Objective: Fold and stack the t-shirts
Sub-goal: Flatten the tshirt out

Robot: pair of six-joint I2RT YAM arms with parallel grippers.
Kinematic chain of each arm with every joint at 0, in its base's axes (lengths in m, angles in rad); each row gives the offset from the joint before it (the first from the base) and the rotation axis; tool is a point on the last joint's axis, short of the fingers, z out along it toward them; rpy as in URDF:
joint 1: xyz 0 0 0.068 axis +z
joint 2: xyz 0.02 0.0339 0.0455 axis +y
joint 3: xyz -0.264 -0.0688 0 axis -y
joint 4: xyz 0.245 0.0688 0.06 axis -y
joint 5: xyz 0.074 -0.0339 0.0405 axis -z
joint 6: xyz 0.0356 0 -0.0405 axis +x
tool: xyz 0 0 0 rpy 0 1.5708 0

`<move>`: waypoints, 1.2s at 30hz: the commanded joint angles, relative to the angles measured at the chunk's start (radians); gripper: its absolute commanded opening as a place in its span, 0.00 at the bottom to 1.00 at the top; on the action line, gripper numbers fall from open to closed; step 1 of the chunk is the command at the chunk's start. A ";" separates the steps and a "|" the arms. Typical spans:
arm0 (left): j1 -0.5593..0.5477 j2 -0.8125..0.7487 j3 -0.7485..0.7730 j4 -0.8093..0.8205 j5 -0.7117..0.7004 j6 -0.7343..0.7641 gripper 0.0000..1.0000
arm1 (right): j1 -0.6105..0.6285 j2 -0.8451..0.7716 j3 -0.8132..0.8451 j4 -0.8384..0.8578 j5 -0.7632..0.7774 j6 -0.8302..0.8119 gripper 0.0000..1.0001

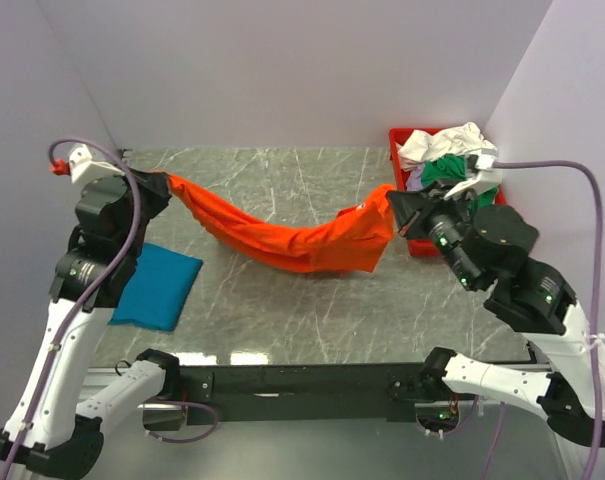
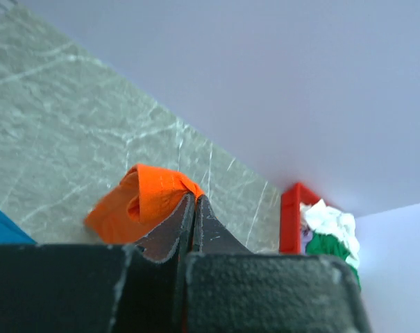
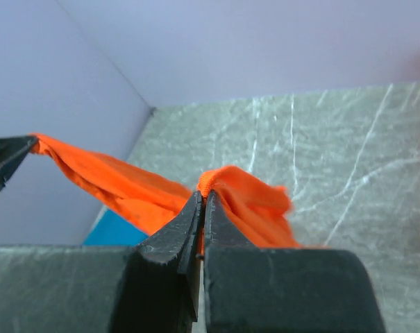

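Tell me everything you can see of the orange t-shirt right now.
The orange t-shirt is bright, soft, wrinkled cloth, held up at both ends. The left pincer is shut on one end, the right pincer on the other. Its middle sags in a curve and hangs clear above the table. It lies apart from the teal shirt.

This is a robot lab cell — plain pale walls (image 1: pixel 282 70) box in my grey marbled desk (image 1: pixel 282 320) on three sides. My left arm (image 1: pixel 52 340) and right arm (image 1: pixel 527 285) are mounted by a black rail (image 1: pixel 302 380) along its near edge, purple cables (image 1: pixel 557 166) looping off them.
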 commanded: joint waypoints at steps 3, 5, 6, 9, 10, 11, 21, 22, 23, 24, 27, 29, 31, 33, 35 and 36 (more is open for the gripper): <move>0.007 0.011 0.082 0.000 -0.088 0.045 0.01 | -0.042 0.012 0.090 0.037 0.010 -0.034 0.00; 0.010 0.040 0.089 0.038 -0.091 0.058 0.01 | -0.098 0.052 0.095 0.055 -0.045 -0.029 0.00; 0.012 0.055 0.089 0.060 -0.090 0.061 0.01 | -0.189 0.071 0.101 0.061 -0.086 -0.016 0.00; 0.027 0.129 0.115 0.140 -0.065 0.085 0.01 | -0.388 0.160 0.119 0.116 -0.321 0.032 0.00; 0.039 0.150 0.142 0.158 -0.059 0.094 0.01 | -0.430 0.210 0.130 0.152 -0.432 0.047 0.00; 0.048 0.201 0.162 0.192 -0.032 0.098 0.01 | -0.476 0.236 0.153 0.176 -0.485 0.063 0.00; 0.245 0.523 0.654 0.143 0.228 0.110 0.01 | -0.788 0.542 0.547 0.318 -0.860 0.322 0.00; 0.254 0.523 0.699 0.135 0.237 0.110 0.01 | -0.796 0.548 0.569 0.307 -0.865 0.327 0.00; 0.260 0.505 0.701 0.138 0.242 0.110 0.00 | -0.811 0.543 0.580 0.307 -0.871 0.334 0.00; 0.266 0.488 0.692 0.141 0.246 0.110 0.00 | -0.816 0.533 0.569 0.310 -0.875 0.340 0.00; 0.285 0.402 0.589 0.160 0.263 0.101 0.01 | -0.836 0.487 0.477 0.324 -0.917 0.363 0.00; 0.285 0.341 0.463 0.163 0.271 0.090 0.00 | -0.843 0.451 0.358 0.318 -0.929 0.362 0.00; 0.285 0.298 0.298 0.171 0.289 0.059 0.01 | -0.860 0.401 0.237 0.346 -0.934 0.362 0.00; 0.285 0.237 0.166 0.200 0.330 0.010 0.01 | -0.882 0.361 0.049 0.380 -0.953 0.366 0.00; 0.285 0.185 -0.041 0.238 0.360 -0.026 0.01 | -0.894 0.353 -0.120 0.411 -0.967 0.359 0.00; 0.283 0.174 -0.110 0.256 0.373 -0.074 0.01 | -0.892 0.359 -0.173 0.422 -0.967 0.353 0.00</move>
